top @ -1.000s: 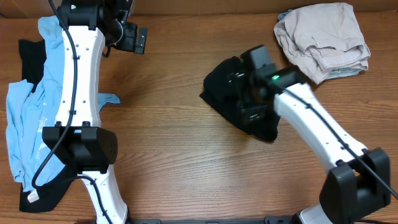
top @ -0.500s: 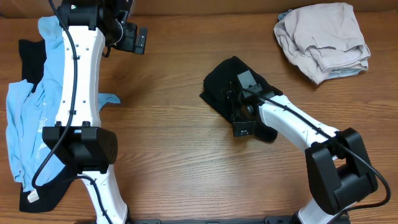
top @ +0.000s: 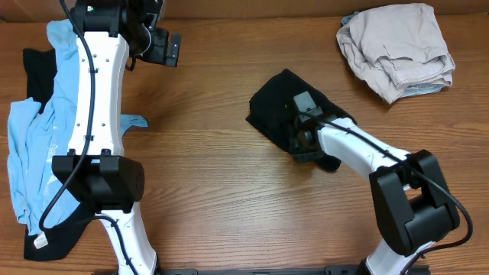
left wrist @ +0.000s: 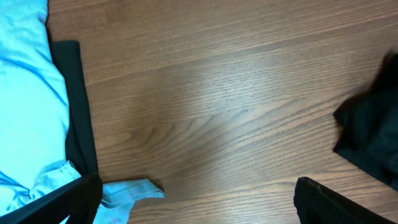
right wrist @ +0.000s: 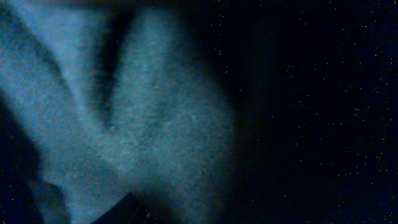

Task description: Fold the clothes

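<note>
A black shirt (top: 276, 103) lies bunched in a compact bundle at the table's middle. My right gripper (top: 306, 141) is pressed down into its near side, closing on a ridge of the fabric. The right wrist view is filled with that dark cloth (right wrist: 155, 112), with only one fingertip (right wrist: 118, 211) showing. My left gripper (top: 157, 46) hangs open over bare wood at the back left, fingers wide apart (left wrist: 199, 208), holding nothing. Light blue clothes (top: 38, 137) lie heaped at the left over a black garment (top: 34, 65).
A beige garment (top: 397, 46) lies crumpled at the back right corner. A corner of light blue cloth (left wrist: 134, 191) pokes out onto the wood near the left arm. A white label (top: 40, 241) shows at the front left edge.
My right gripper came down onto the black shirt, sank into it, and its jaws began to draw together on the fabric. The left arm has stayed still.
</note>
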Tool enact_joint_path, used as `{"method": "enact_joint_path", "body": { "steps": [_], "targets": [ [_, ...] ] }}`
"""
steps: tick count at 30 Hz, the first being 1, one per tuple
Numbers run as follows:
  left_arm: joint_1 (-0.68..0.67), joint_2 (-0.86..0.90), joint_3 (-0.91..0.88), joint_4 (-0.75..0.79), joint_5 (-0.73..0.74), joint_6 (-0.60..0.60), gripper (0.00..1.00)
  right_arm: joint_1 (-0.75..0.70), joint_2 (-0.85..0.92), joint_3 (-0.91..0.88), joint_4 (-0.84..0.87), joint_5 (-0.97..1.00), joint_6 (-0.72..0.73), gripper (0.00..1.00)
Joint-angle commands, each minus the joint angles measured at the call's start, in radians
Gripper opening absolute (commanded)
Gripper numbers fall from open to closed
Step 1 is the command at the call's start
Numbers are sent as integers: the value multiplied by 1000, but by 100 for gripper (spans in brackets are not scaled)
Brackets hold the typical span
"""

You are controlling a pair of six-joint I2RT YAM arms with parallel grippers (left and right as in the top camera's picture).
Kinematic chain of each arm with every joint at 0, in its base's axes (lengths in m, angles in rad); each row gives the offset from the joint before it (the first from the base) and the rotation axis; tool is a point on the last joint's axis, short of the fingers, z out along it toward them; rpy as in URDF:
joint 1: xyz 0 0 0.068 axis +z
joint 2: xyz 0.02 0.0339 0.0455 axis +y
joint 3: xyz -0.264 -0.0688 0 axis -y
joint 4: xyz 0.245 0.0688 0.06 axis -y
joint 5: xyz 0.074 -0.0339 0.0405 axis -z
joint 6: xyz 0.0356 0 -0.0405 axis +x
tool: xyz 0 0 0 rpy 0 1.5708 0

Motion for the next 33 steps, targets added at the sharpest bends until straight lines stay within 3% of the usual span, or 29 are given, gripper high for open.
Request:
{"method": "enact_joint_path", "body": {
  "steps": [1,3,6,9,10,12,18,23,29,33],
  "targets": [
    [2,6,-6,-12,-3,-9,100,-81,10,-4,4,-63,-333,40],
    [2,6,-6,-14,-2,-10,100,-135,10,1,-3,-120,-498,41],
    [2,6,-6,-13,-2,-10,100,-241,10,5,-34,-191,-757,59],
    [2,6,-6,-13,-2,-10,100,-350,10,5,-82,-192,-927,73],
    [2,6,-6,-10,-2,-10,100,-409,10,5,-104,-196,-995,87],
    [2,6,-6,-9,1,-10,100,-464,10,5,-122,-243,-1033,90],
    [2,6,-6,-9,1,-10,100,-493,10,5,-128,-488,-960,89],
    [2,6,-6,-10,1,-10,100,-404,10,5,-100,-496,-818,91],
    [2,6,-6,-10,1,-10,100,-240,10,5,-51,-306,-514,93],
    [2,6,-6,-14,1,-10,100,-206,10,5,-37,-145,-443,89]
  ]
}}
